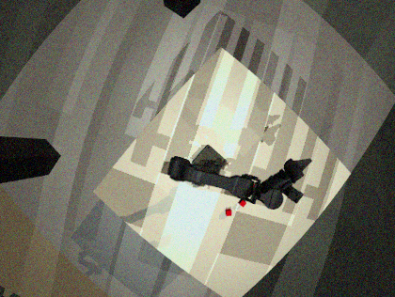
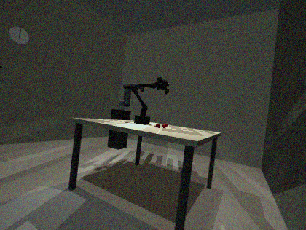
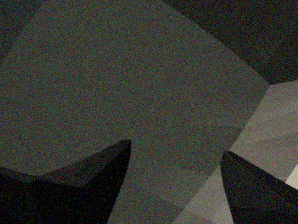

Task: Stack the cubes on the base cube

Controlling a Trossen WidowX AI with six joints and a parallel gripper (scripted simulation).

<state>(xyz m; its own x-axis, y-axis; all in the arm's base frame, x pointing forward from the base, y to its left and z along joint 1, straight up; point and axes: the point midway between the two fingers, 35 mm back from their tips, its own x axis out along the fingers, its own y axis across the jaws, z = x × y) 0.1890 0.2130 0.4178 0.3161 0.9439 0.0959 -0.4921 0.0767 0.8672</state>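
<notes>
Two red cubes show on the table: one red cube (image 1: 229, 212) (image 2: 157, 126) and, close to it, another red cube (image 1: 243, 203) (image 2: 165, 126). They stand apart in the top view. A third cube is not clearly visible; the arm covers the table beside the pair in that view. All cubes look alike, so I cannot tell which is the fixed base. My gripper (image 3: 177, 152) (image 1: 305, 179) (image 2: 167, 86) is open, with nothing between its fingers. It is high above the table and off to the side of the cubes. No cube shows in the wrist view.
The table (image 1: 188, 244) (image 2: 175, 136) has striped light and shadow across it. The arm's base (image 2: 142, 119) stands on it behind the cubes. A dark box (image 2: 117, 140) is beyond the table. The wrist view shows mostly wall and floor.
</notes>
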